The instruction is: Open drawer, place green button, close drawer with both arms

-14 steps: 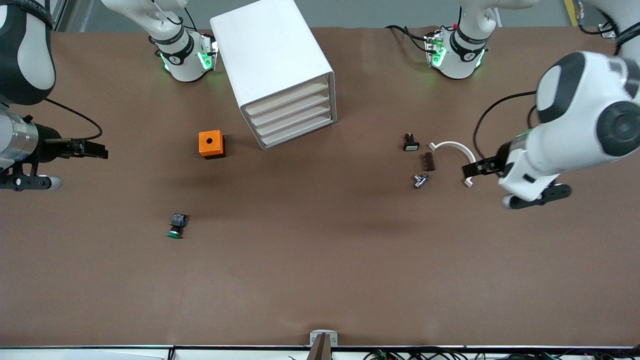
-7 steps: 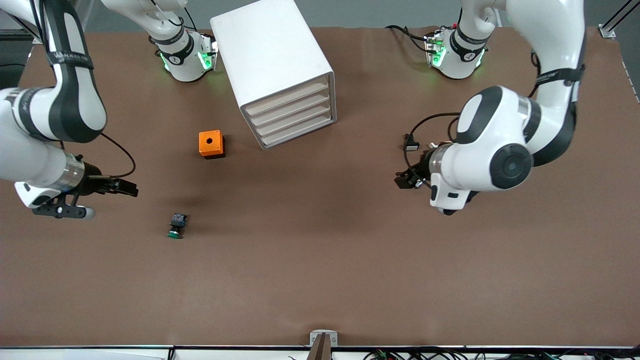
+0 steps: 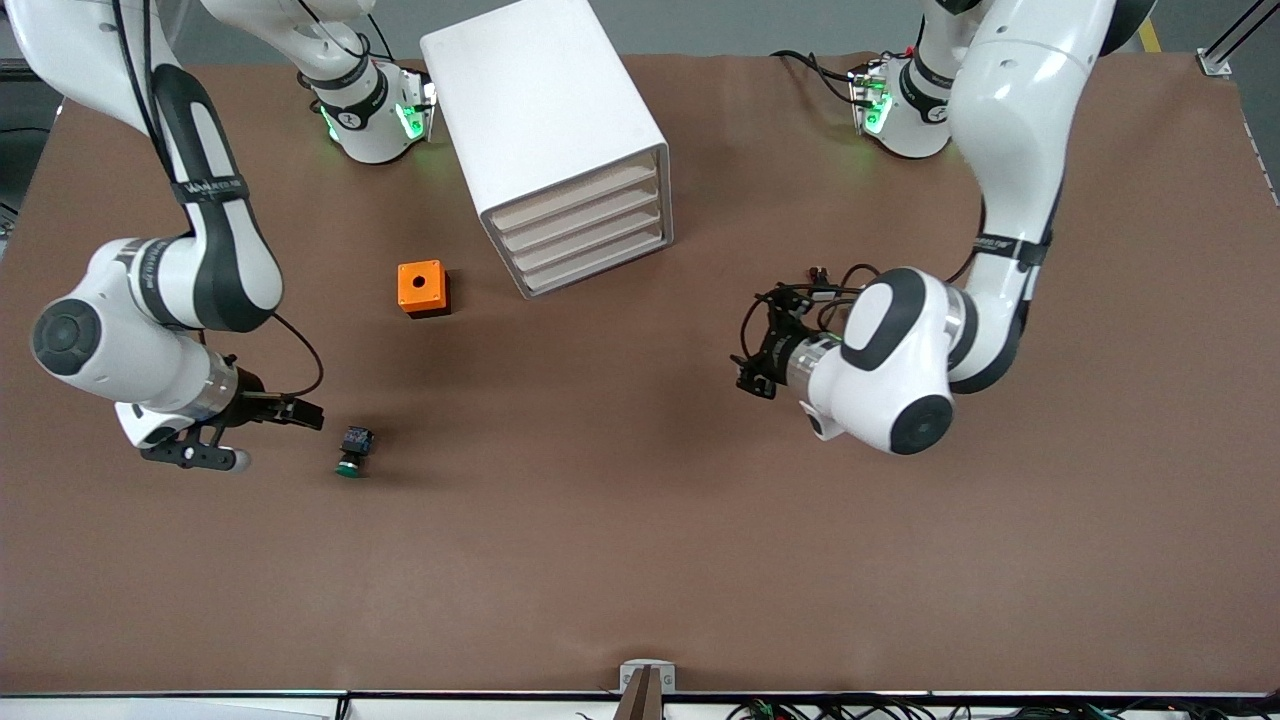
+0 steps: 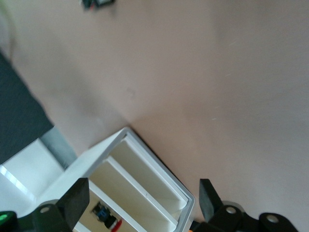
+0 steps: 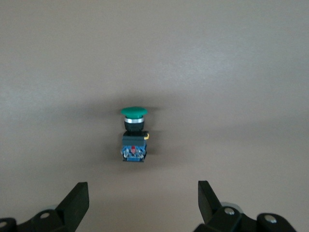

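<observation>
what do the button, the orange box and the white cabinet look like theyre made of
Button: probably moulded plastic, with a smooth green cap, a black and blue blocky body, and a silvery ring under the cap that may be metal.
Orange box: looks like matte plastic, an even orange top on a darker base.
Cabinet: smooth white shell with rounded edges, plastic or painted metal; hard to tell which.

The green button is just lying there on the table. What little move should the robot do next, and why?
Probably the right gripper should ease closer and come down over the button. Its fingers are open and empty, the button lies on its side on the bare table just ahead of them, untouched. The left gripper is over the table, facing the cabinet, whose drawers look closed.
</observation>
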